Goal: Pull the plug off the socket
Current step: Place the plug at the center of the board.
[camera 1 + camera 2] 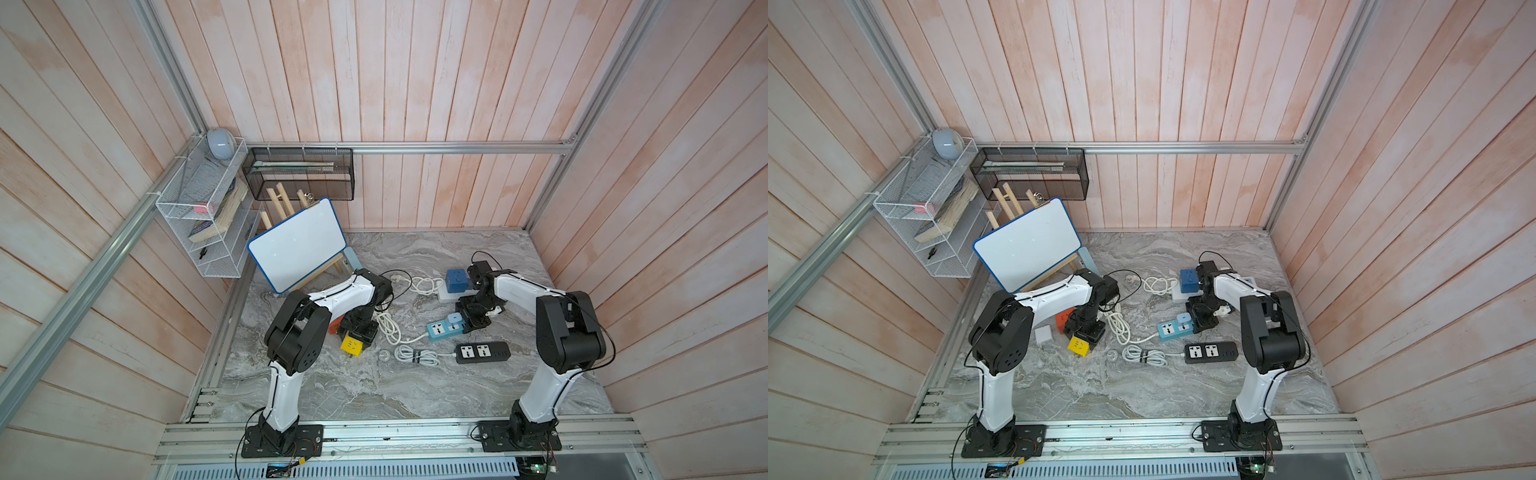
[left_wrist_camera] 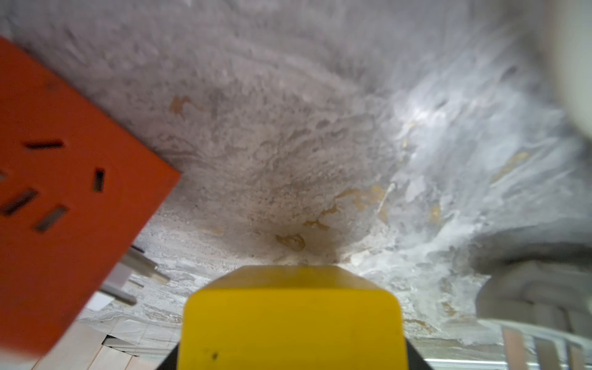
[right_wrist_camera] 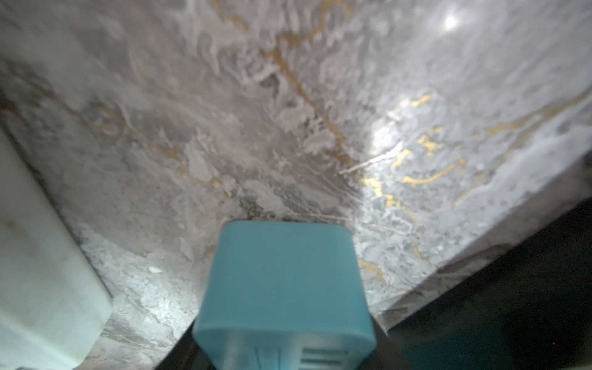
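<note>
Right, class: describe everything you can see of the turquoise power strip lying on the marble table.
The turquoise power strip is a short plastic bar with rounded corners, lying flat on the marble table. Its top shows one white-faced socket, empty, and beside it a pale blue plug seated in the strip. A white cord leaves one end. The right gripper is shut on the other end, which shows at the bottom of the right wrist view.

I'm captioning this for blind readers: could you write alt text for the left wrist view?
A blurred yellow socket cube sits nearest the camera over a grey marbled tabletop. Beside it is an orange socket cube with slot holes, metal prongs showing past its edge.
</note>
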{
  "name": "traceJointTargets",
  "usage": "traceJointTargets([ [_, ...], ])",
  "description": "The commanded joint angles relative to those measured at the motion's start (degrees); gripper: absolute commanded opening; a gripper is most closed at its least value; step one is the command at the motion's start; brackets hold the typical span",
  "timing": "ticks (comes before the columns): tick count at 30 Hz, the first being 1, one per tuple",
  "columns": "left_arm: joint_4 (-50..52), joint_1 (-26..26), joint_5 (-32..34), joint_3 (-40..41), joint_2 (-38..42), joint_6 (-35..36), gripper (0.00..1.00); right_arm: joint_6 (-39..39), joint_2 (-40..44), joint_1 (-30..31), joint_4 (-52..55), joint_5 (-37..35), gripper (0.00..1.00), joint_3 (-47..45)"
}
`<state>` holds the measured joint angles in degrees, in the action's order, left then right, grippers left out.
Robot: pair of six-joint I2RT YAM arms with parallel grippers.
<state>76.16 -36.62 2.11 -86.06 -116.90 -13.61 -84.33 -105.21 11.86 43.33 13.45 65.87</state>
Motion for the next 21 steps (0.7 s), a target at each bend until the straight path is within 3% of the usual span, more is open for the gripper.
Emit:
traceJointTargets([
  [1,2.3,0.7,1.8,-1.7,-1.7,1.8,0.01,0.1,-5.2,0.6,-7.8,0.7,0.0,-1.7],
  [5,1.4,1.0,1.4,-1.8,-2.0,2.1,0.44,0.0,-5.4,0.5,-7.6,0.8,0.0,-1.7],
  [7,1.2,0.9,1.1,-1.7,-2.3,2.1,0.55,0.0,-5.4,0.5,-7.6,0.8,0.0,-1.8],
  [14,0.1,1.0,0.7,-1.9,-2.1,1.9,0.7,0.0,-5.3,0.5,-7.2,0.6,0.0,-1.7],
  [17,0.1,1.0,1.1,-2.1,-1.8,1.9,0.84,0.0,-5.2,0.5,-7.1,0.5,0.0,-1.6],
  [21,-0.4,1.0,1.0,-2.4,-1.7,1.8,0.85,0.1,-5.1,0.5,-7.0,0.4,0.0,-1.4],
])
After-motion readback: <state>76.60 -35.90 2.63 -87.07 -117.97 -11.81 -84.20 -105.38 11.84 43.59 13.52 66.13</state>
